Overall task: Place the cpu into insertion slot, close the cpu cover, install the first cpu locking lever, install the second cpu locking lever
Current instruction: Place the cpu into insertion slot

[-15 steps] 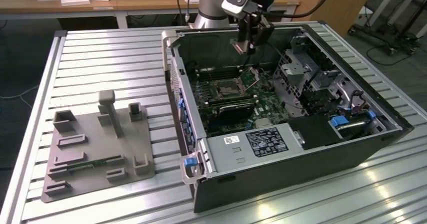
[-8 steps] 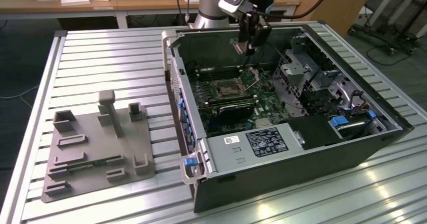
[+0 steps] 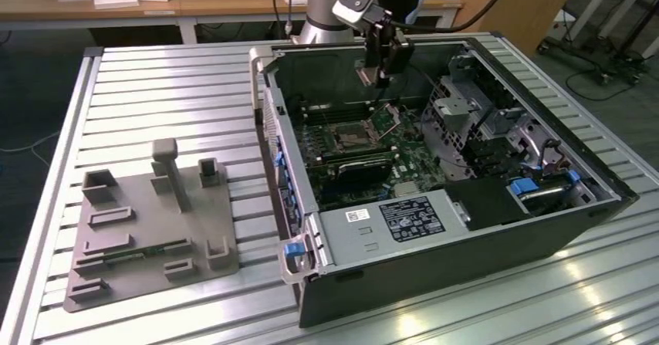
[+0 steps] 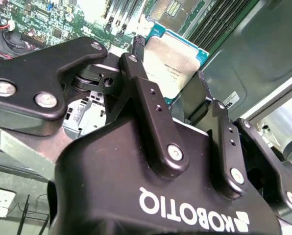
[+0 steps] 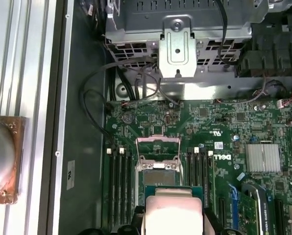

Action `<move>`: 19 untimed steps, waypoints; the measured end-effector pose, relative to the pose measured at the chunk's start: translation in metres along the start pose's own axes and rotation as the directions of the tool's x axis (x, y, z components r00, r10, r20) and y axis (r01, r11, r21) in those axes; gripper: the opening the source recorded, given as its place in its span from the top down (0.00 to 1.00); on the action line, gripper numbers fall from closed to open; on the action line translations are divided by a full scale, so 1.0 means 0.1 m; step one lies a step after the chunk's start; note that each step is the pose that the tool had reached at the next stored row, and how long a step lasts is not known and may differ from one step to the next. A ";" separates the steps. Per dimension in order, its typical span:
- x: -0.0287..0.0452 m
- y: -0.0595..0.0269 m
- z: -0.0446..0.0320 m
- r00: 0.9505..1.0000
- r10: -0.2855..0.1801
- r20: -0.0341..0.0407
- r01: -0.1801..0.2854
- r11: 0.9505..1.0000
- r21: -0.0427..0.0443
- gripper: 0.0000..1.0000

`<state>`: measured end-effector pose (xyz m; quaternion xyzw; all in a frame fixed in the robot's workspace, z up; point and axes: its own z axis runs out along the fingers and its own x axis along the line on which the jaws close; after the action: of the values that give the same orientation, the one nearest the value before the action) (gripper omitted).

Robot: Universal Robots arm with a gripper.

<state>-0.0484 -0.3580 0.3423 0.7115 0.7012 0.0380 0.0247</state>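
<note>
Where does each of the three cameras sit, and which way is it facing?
Exterior view: off the arm, above the table, looking down into the open computer case; the arm and claw show.
Second wrist view: behind the claw, looking along its fingers at the cpu clamped between them.
First wrist view: on the wrist, looking onto the motherboard and insertion slot; the fingers flank the cpu.
Shared: both wrist views show the cpu.

Robotics lab: aluminium slat table (image 3: 154, 75), open PC case (image 3: 443, 275)
</note>
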 end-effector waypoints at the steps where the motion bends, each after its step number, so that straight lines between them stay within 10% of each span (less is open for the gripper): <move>1: 0.000 -0.002 0.017 1.000 0.000 0.000 0.000 1.000 0.001 0.46; 19: -0.001 -0.001 0.052 1.000 0.002 0.000 -0.002 1.000 0.007 0.46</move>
<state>-0.0480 -0.3579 0.3371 0.7122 0.7007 0.0356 0.0223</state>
